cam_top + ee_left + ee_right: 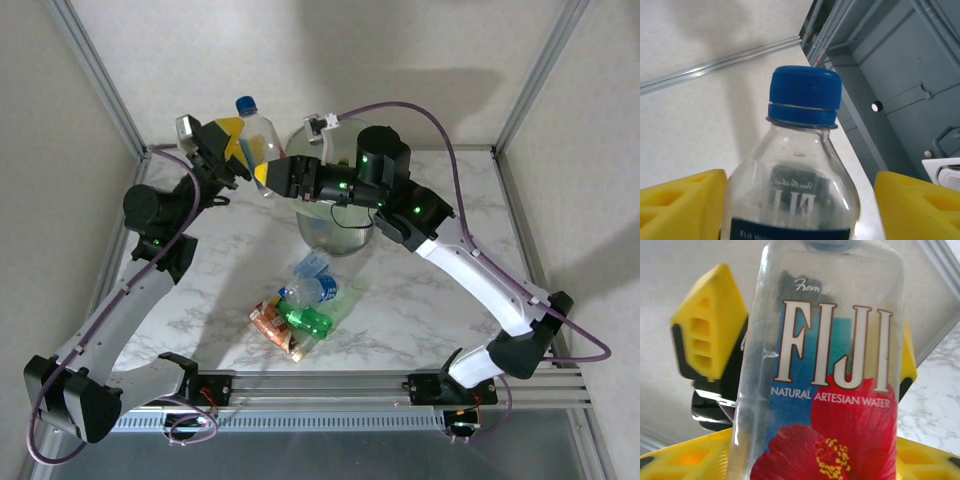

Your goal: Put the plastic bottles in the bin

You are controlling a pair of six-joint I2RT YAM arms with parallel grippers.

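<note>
Tally by kind
Three clear with blue trim: the Fiji bottle [258, 135], a second clear bottle [312, 263], a third clear bottle [312, 290]; one green bottle [306, 320]; one orange-labelled bottle [270, 322]; five outside the bin, though the heap is too tightly packed to rule on more. One bin [335, 238]. Two arms, the left arm [120, 305] and the right arm [480, 280], with one end effector each: left end effector [238, 150], right end effector [265, 173].
</note>
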